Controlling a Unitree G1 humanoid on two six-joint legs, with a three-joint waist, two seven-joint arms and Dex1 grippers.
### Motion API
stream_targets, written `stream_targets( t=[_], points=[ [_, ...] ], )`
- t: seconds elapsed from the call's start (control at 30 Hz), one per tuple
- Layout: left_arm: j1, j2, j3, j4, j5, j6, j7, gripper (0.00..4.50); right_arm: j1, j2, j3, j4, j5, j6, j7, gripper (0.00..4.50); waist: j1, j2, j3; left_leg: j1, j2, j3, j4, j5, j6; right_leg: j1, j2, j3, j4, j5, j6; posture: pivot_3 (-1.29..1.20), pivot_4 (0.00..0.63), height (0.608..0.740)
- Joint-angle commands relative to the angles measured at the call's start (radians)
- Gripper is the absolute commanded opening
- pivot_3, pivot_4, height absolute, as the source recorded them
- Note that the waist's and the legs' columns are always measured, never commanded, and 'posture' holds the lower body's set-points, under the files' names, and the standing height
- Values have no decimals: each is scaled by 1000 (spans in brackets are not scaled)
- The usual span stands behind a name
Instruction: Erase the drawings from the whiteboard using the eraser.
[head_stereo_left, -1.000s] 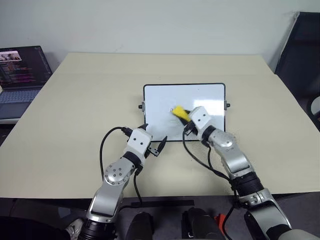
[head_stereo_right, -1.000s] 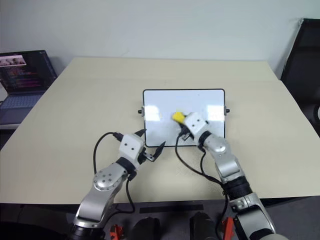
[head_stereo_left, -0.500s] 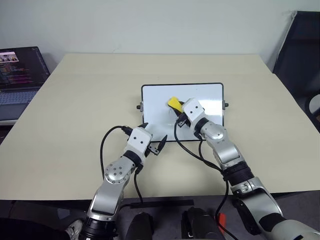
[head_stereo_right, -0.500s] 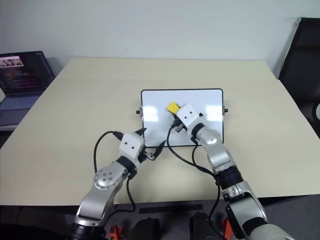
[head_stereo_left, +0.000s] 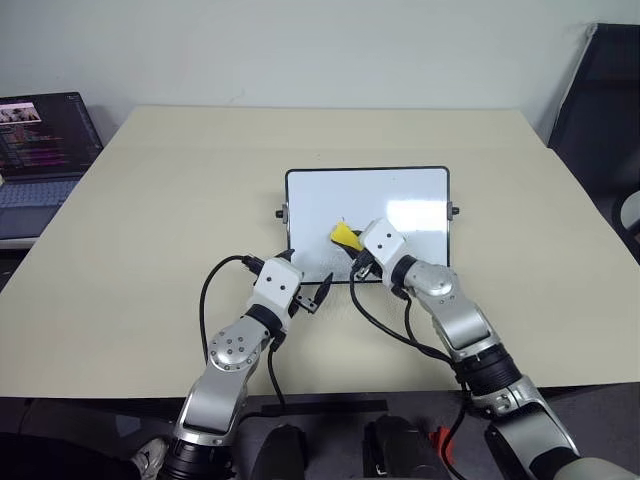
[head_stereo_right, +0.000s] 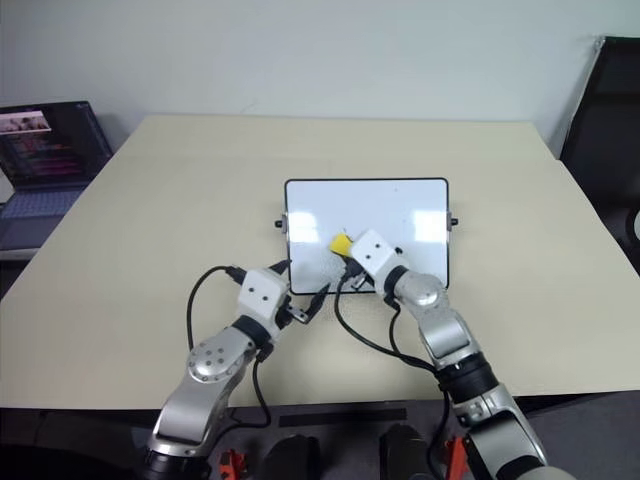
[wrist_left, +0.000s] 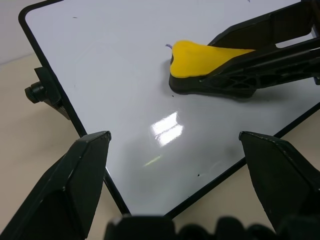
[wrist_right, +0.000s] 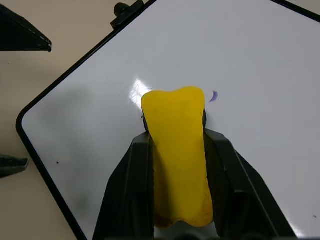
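Note:
The whiteboard (head_stereo_left: 400, 195) lies flat in the middle of the table, black-framed with a small knob (wrist_left: 35, 92) on its short side. My right gripper (head_stereo_left: 350, 243) is shut on the yellow eraser (wrist_right: 176, 130) and presses its dark underside onto the board's near-left part. A small purple drawing mark (wrist_right: 214, 96) shows just beside the eraser's tip, and a faint squiggle (wrist_right: 136, 90) lies on its other side. My left gripper (wrist_left: 175, 145) stands open over the board's near-left corner, holding nothing.
An open laptop (head_stereo_left: 40, 150) sits on a separate surface at the far left. A black chair (head_stereo_left: 610, 100) stands past the table's right side. The beige table (head_stereo_left: 180, 190) spreads wide around the board. Black cables hang from both wrists.
My right gripper swept the eraser away across the board, then drew it back toward the near edge and a little left. The left gripper stayed in place.

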Motion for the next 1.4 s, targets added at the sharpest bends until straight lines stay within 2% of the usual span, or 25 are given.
stream_targets(
  t=[0.03, 0.37, 0.57, 0.83, 1.1, 1.27, 1.4],
  points=[
    [-14, -6, 0, -26, -8, -17, 1, 4500, -15, -15, -51, -11, 3, 9, -35, 1049, 0, 0, 0, 0, 0, 0, 0, 0, 0, 0, 0, 0, 0, 0, 0, 0, 150, 740],
    [-33, -11, -3, -4, -7, -28, -3, 4500, -98, 20, -106, 71, 9, -77, -135, 1049, 0, 0, 0, 0, -1, 0, 0, 0, 0, 0, 0, 0, 0, 0, 0, 0, 150, 740],
    [-34, -7, 3, -4, -6, -29, -2, 4500, -102, 33, -73, 90, 1, -86, -113, 1049, -3, 0, 0, 0, 0, 0, -1, 0, 0, 0, 1, 0, -1, 0, 0, 0, 150, 740],
    [-23, -7, 3, -11, -3, -27, 3, 4500, -31, -4, 0, 41, -7, -48, -15, 1049, -3, 0, 0, 0, 0, 0, 0, 0, 0, 0, 1, 0, 0, 0, 0, 0, 150, 740],
    [-31, -14, -6, 1, -5, -29, 2, 4500, -12, -24, -41, -7, 14, -25, -13, 1049, -1, 0, 0, 0, 0, 0, 0, 0, 0, 0, 1, 0, 0, 0, 0, 0, 150, 740],
    [-27, -17, -12, -48, -22, -37, -12, 4500, 41, -37, -92, -185, 75, 56, 3, 1049, 4, 0, 0, -1, 0, 0, 0, 0, 0, 0, 0, 0, -1, 0, 0, 0, 150, 740],
    [-67, -4, -20, -60, -83, -18, -96, 4500, 115, -111, -176, -413, 113, 210, 18, 1049, 7, 0, 0, -2, 0, 0, -1, 0, 0, -1, 0, 0, -2, -1, 1, 0, 150, 740]
  ],
)
